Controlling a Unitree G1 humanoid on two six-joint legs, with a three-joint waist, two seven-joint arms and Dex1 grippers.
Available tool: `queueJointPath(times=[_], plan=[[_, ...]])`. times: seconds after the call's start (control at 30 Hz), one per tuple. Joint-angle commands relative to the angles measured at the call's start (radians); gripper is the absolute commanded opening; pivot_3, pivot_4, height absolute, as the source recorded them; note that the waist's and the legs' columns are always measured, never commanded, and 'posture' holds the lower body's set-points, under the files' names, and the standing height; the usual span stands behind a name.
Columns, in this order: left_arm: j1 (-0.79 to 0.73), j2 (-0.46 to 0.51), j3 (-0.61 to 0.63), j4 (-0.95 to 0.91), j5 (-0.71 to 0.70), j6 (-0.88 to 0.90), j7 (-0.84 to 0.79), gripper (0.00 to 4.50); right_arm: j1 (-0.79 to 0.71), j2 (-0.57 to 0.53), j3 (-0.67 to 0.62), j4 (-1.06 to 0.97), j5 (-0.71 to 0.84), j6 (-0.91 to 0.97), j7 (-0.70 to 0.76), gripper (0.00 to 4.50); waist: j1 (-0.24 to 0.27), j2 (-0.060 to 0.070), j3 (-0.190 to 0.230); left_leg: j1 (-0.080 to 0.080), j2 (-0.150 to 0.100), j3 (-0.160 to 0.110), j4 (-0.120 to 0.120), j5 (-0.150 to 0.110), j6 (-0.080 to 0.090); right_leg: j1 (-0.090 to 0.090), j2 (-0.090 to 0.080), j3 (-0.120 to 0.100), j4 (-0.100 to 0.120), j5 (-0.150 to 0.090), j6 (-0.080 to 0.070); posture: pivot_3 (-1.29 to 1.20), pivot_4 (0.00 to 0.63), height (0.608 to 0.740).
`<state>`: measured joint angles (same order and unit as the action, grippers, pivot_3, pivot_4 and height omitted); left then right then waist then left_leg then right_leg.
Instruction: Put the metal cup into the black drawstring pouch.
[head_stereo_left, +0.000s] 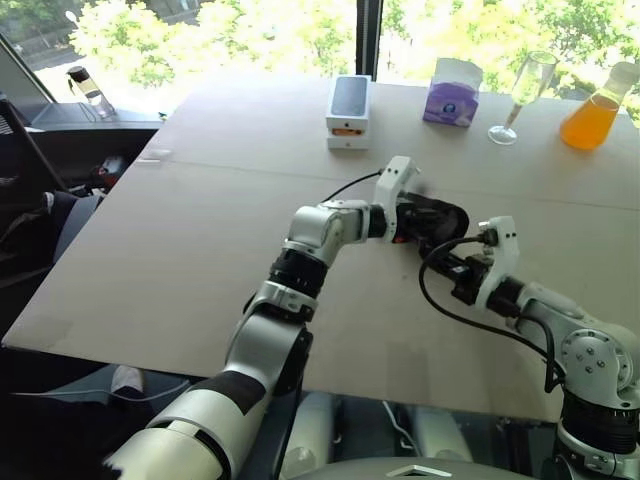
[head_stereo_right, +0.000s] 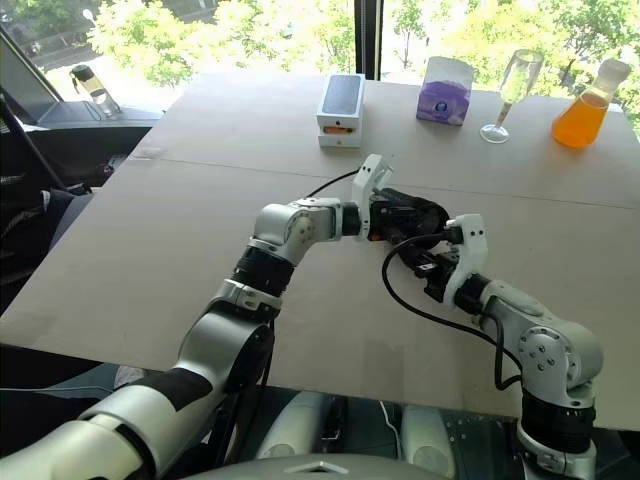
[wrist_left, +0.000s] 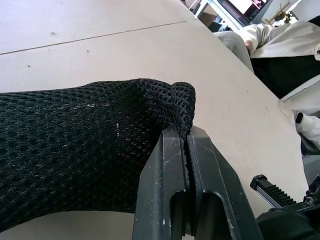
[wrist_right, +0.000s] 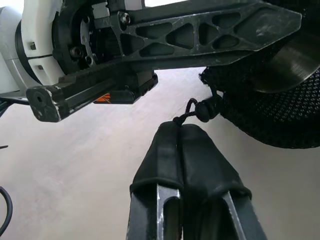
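Pinching a fold of the small black mesh-fabric drawstring pouch (wrist_left: 75, 140) at its mouth, with the left gripper (wrist_left: 186, 135) closed tight on the cloth, apparently to keep the soft bag lifted just off the pale wooden table (head_stereo_left: 200, 230) and its opening facing the other arm. Nipping the thin black knotted cord (wrist_right: 202, 110) just below that opening, with the right gripper (wrist_right: 180, 129) clamped shut on the string's end, likely so as to draw the mouth closed. Sitting inside the pouch already, by the look of it: the small silvery brushed-steel cup (wrist_right: 292, 65), only a curved slice of its shiny metal showing within the black mesh.

Seen from the head: both arms meeting mid-table, the bag a dark lump between them, no metal visible. Seen from the right wrist: the cord, the knot and the glint of steel in the bag's mouth, plus the left gripper's ribbed black finger above. Seen from the left wrist: the weave up close and the bite on the fabric rim, but neither cup nor cord.
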<state>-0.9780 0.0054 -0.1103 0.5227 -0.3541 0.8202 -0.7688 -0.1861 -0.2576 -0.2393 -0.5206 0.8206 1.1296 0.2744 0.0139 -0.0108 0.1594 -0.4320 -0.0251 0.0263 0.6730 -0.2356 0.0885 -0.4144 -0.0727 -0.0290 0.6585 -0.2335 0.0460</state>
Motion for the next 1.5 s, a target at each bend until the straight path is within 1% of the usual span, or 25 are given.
queueJointPath(times=[0.03, 0.17, 0.4, 0.73, 0.93, 1.03, 1.07, 1.1, 1.2, 1.23, 1.33, 1.4, 1.5], plan=[[-0.03, -0.013, 0.003, -0.03, -0.013, -0.003, -0.011, 0.0, -0.011, -0.011, 0.004, -0.006, 0.014, -0.021, -0.004, 0.05, 0.0, 0.0, 0.0, 0.0, 0.0, 0.0, 0.0, 0.0, 0.0, 0.0, 0.0, 0.0, 0.0, 0.0, 0.0, 0.0, 0.15, 0.74], [-0.03, -0.01, 0.008, -0.021, -0.011, -0.01, -0.008, 0.0, -0.002, -0.024, 0.004, -0.016, 0.025, -0.019, 0.0, 0.05, 0.0, 0.0, 0.0, 0.0, 0.0, 0.0, 0.0, 0.0, 0.0, 0.0, 0.0, 0.0, 0.0, 0.0, 0.0, 0.0, 0.15, 0.74], [-0.046, -0.007, 0.054, 0.017, -0.026, -0.011, 0.003, 0.0, 0.023, -0.084, -0.049, -0.061, 0.113, -0.022, 0.031, 0.05, 0.0, 0.0, 0.0, 0.0, 0.0, 0.0, 0.0, 0.0, 0.0, 0.0, -0.001, 0.0, 0.0, 0.0, 0.0, 0.0, 0.15, 0.74], [-0.058, -0.015, 0.05, 0.037, -0.016, -0.038, -0.008, 0.0, 0.046, -0.137, -0.044, -0.052, 0.143, -0.048, 0.032, 0.05, 0.001, 0.0, 0.0, 0.0, 0.0, 0.0, 0.0, 0.0, 0.0, 0.0, -0.002, 0.0, -0.001, 0.0, 0.0, 0.0, 0.15, 0.74], [-0.05, -0.008, 0.048, 0.033, -0.022, -0.025, -0.023, 0.0, 0.068, -0.167, -0.059, -0.06, 0.166, -0.068, 0.039, 0.05, 0.001, 0.0, 0.0, 0.0, 0.0, 0.0, 0.0, 0.0, 0.0, 0.0, -0.002, 0.0, -0.001, 0.0, 0.0, 0.0, 0.15, 0.74], [-0.033, 0.021, 0.001, -0.031, -0.03, 0.0, -0.106, 0.81, 0.081, -0.196, -0.052, -0.064, 0.159, -0.074, 0.048, 0.0, 0.0, 0.0, 0.0, 0.0, 0.0, 0.0, 0.0, 0.0, 0.0, 0.0, -0.002, 0.0, -0.001, 0.0, 0.0, 0.0, 0.15, 0.74], [-0.024, 0.035, -0.009, -0.058, -0.022, -0.015, -0.12, 1.28, 0.081, -0.206, -0.054, -0.068, 0.165, -0.073, 0.05, 0.0, 0.0, 0.0, 0.0, 0.0, 0.0, 0.0, 0.0, 0.0, 0.0, 0.0, -0.002, 0.0, -0.001, 0.0, 0.0, 0.0, 0.15, 0.74], [-0.011, 0.062, -0.027, -0.096, -0.01, -0.046, -0.147, 1.61, 0.079, -0.217, -0.06, -0.073, 0.176, -0.07, 0.053, 0.0, -0.001, 0.0, 0.0, 0.0, 0.0, 0.0, 0.0, 0.0, 0.0, 0.0, -0.002, 0.0, -0.001, 0.0, 0.0, 0.0, 0.15, 0.74], [0.036, 0.159, -0.082, -0.203, 0.03, -0.166, -0.238, 3.05, 0.069, -0.258, -0.086, -0.08, 0.224, -0.058, 0.06, 0.0, -0.003, 0.0, 0.0, 0.0, 0.001, 0.001, -0.001, 0.0, 0.0, 0.0, -0.003, 0.001, -0.001, 0.0, 0.0, 0.0, 0.15, 0.74], [0.052, 0.197, -0.095, -0.229, 0.043, -0.214, -0.275, 3.05, 0.064, -0.276, -0.097, -0.08, 0.246, -0.054, 0.065, 0.0, -0.003, 0.0, 0.0, 0.0, 0.001, 0.001, -0.002, 0.0, 0.0, 0.0, -0.003, 0.001, -0.001, 0.0, -0.001, 0.0, 0.15, 0.74], [0.105, 0.3, -0.141, -0.275, 0.112, -0.432, -0.362, 3.05, 0.044, -0.333, -0.136, -0.07, 0.324, -0.042, 0.081, 0.0, 0.0, 0.0, 0.0, 0.001, 0.001, 0.001, -0.002, 0.0, 0.0, 0.0, -0.004, 0.001, -0.001, 0.0, -0.001, 0.0, 0.15, 0.74], [0.118, 0.319, -0.141, -0.279, 0.128, -0.497, -0.367, 3.05, 0.026, -0.37, -0.158, -0.058, 0.379, -0.039, 0.097, 0.0, 0.002, 0.0, 0.0, 0.0, 0.001, 0.001, -0.002, 0.0, 0.0, 0.0, -0.006, 0.0, -0.002, 0.0, -0.001, 0.0, 0.15, 0.74], [0.134, 0.314, -0.147, -0.284, 0.168, -0.63, -0.343, 3.05, -0.019, -0.417, -0.181, -0.026, 0.46, -0.037, 0.088, 0.0, 0.01, 0.0, 0.0, -0.001, 0.001, 0.0, -0.002, -0.001, 0.001, 0.0, -0.008, -0.002, -0.006, 0.0, -0.001, 0.0, 0.15, 0.74]])
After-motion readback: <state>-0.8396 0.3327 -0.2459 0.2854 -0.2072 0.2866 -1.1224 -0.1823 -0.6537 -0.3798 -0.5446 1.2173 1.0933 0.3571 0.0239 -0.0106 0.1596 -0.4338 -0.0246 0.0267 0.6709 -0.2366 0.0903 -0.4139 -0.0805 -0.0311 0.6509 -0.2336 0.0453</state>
